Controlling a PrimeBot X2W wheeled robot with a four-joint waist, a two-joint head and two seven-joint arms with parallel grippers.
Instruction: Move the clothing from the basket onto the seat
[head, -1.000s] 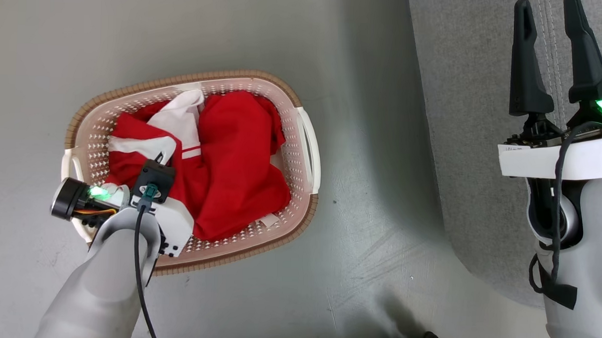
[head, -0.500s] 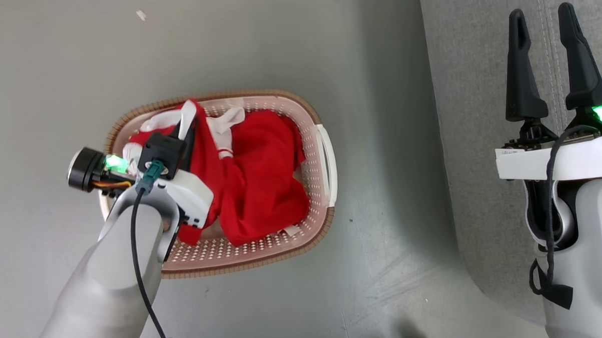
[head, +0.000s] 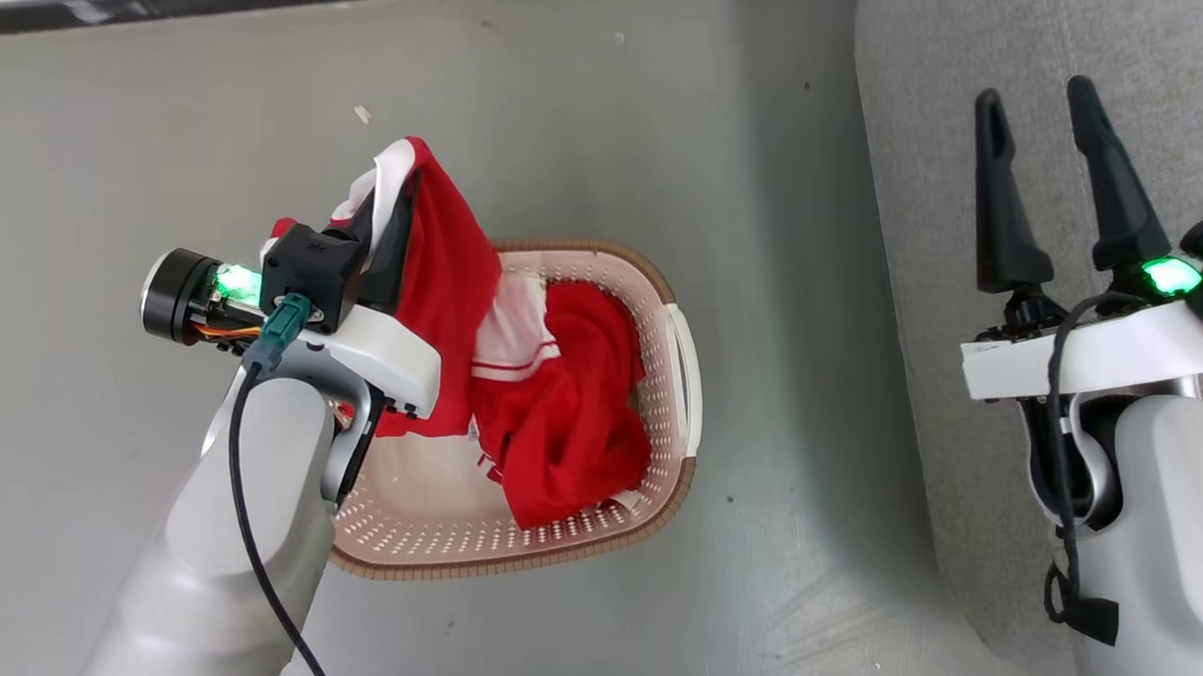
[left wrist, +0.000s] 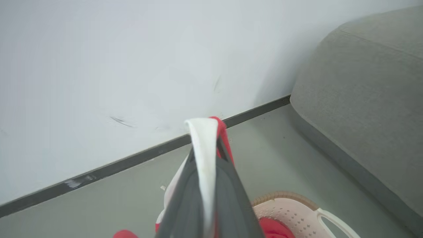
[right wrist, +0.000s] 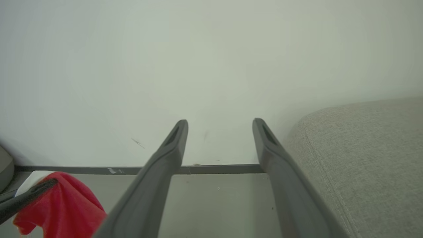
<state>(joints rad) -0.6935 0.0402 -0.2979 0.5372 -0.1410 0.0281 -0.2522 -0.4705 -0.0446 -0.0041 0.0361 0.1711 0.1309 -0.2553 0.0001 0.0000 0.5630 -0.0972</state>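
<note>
1. A second ago the left gripper (head: pixel 404 176) was low among the clothes in the basket (head: pixel 688 381). It has since risen clear above the rim, drawing one red garment (head: pixel 449 273) up with it. The head camera has also shifted, so a dark skirting board (head: pixel 173 3) now shows along the top.
2. The left gripper's fingers are pressed together on a white-edged fold of that garment. In the left wrist view the white band (left wrist: pixel 205 145) runs between the two dark fingers (left wrist: pixel 231 195).
3. The lifted garment hangs from the grip, its lower end trailing into the basket.
4. A second garment (head: pixel 578 427), red with a white striped-trim panel, lies bunched in the basket's right half.
5. The basket stands on the grey floor (head: pixel 119 111), apart from the seat (head: pixel 963 291).
6. The right gripper (head: pixel 1035 91) hovers over the seat, fingers spread wide and holding nothing.
</note>
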